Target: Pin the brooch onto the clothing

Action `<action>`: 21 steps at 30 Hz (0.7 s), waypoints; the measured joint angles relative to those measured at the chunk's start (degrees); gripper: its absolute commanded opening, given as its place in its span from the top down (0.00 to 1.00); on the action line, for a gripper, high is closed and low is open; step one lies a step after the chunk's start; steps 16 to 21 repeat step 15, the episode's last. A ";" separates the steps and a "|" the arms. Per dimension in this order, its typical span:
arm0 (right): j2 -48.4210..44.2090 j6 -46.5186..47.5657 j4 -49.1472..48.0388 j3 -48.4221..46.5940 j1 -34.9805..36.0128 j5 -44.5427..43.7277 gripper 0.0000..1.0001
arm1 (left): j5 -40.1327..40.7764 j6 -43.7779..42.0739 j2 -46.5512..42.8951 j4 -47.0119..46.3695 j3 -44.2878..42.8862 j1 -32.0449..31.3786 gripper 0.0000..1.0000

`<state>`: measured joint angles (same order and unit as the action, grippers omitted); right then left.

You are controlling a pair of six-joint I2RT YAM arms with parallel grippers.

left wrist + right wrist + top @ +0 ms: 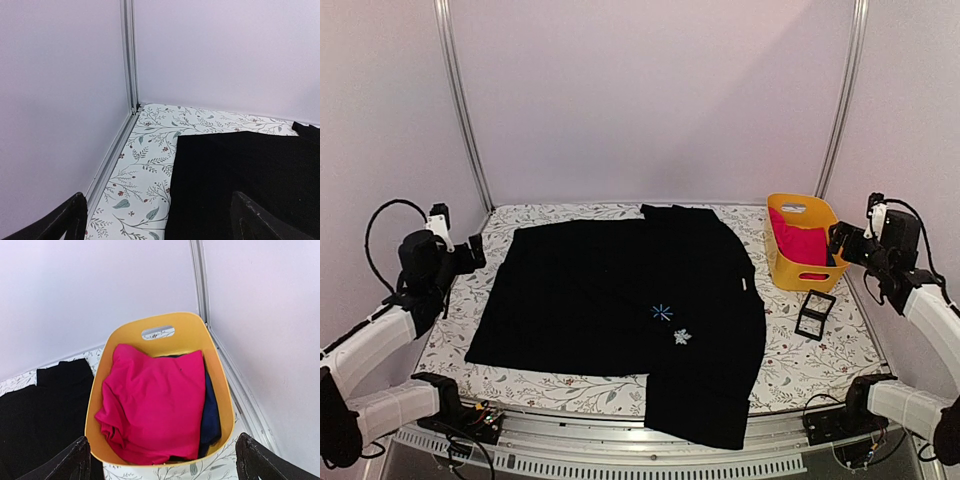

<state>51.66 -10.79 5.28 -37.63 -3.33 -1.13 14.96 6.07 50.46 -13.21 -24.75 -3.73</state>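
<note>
Black cloth fills the top external view: the clothing (pixel 600 290) lies spread flat on the floral tabletop (pixel 790 360), a sleeve hanging over the near edge. The brooch (pixel 682 337) sits on the chest, just below and to the right of the light-blue asterisk print (pixel 662 313). Both arms sit out at the sides, with the left gripper (pixel 472 252) and the right gripper (pixel 840 240) well apart from the brooch. Whether the pin passes through the fabric is too small to tell. If it only rests there, a tug on the overhanging sleeve could slide it off.

From the left wrist, the fingers (pixel 65 220) stand wide with nothing between them, out to the left of the clothing. A low sweep inward could snag and drag the cloth.

From the right wrist, the fingers (pixel 75 460) are likewise spread and empty, above the yellow basket (pixel 220 390) holding a pink garment (pixel 155 400). Dropping here would knock the basket.
</note>
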 measured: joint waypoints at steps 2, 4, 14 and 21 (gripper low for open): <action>-3.69 0.07 -1.88 5.84 -0.04 0.68 0.01 | -0.13 0.02 -2.75 -1.03 1.95 1.05 0.00; -6.71 -0.09 -3.43 9.66 -0.02 0.87 0.01 | 0.17 0.22 -4.04 -1.33 2.58 1.77 0.00; -20.63 -3.06 -13.35 20.06 -0.02 -3.30 0.01 | 1.42 1.11 -2.47 -2.67 3.98 4.92 0.00; -21.00 -3.32 -13.90 20.31 -0.02 -3.37 0.01 | 1.20 1.09 -2.16 -2.62 3.98 5.01 0.00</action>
